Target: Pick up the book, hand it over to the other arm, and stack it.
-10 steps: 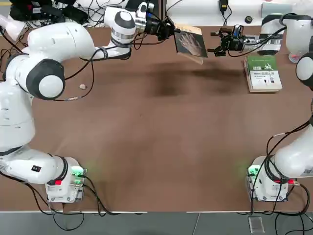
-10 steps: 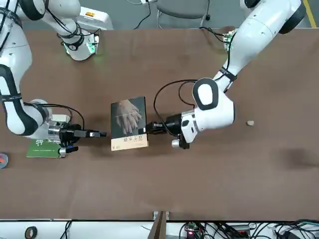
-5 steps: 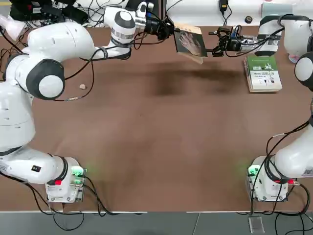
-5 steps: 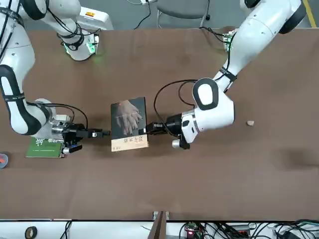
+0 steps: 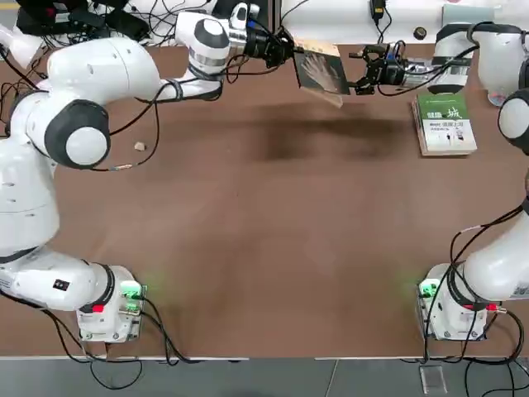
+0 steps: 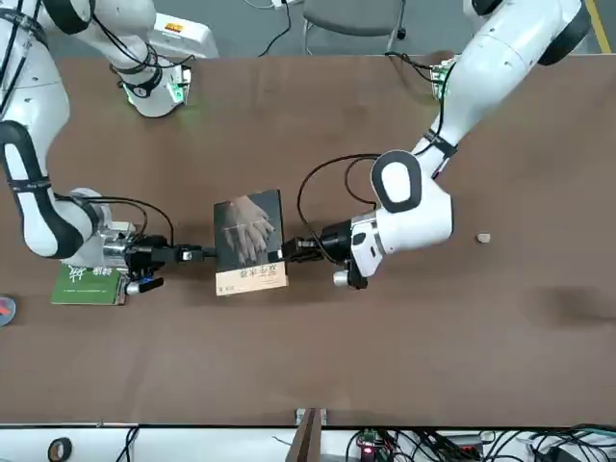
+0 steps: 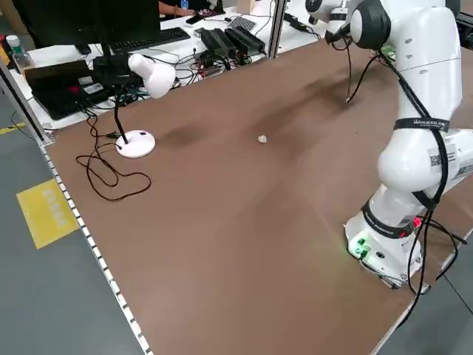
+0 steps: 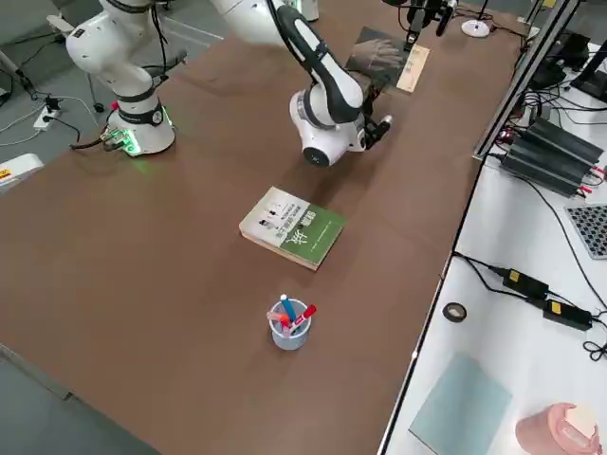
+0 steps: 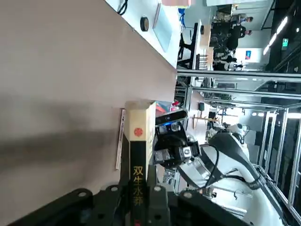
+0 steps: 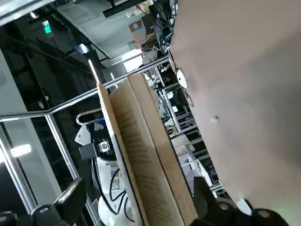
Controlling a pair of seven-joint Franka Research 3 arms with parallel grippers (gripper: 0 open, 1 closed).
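Holding the dark book (image 6: 248, 236) by its spine, left pincer (image 6: 278, 256) above the brown table (image 6: 318, 356), right pincer (image 10: 136, 207) open around the opposite edge

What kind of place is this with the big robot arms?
It looks like a robot lab, probably: two white robot arms are mounted at a big brown table, and tangled cables and a keyboard sit on a desk beside it.
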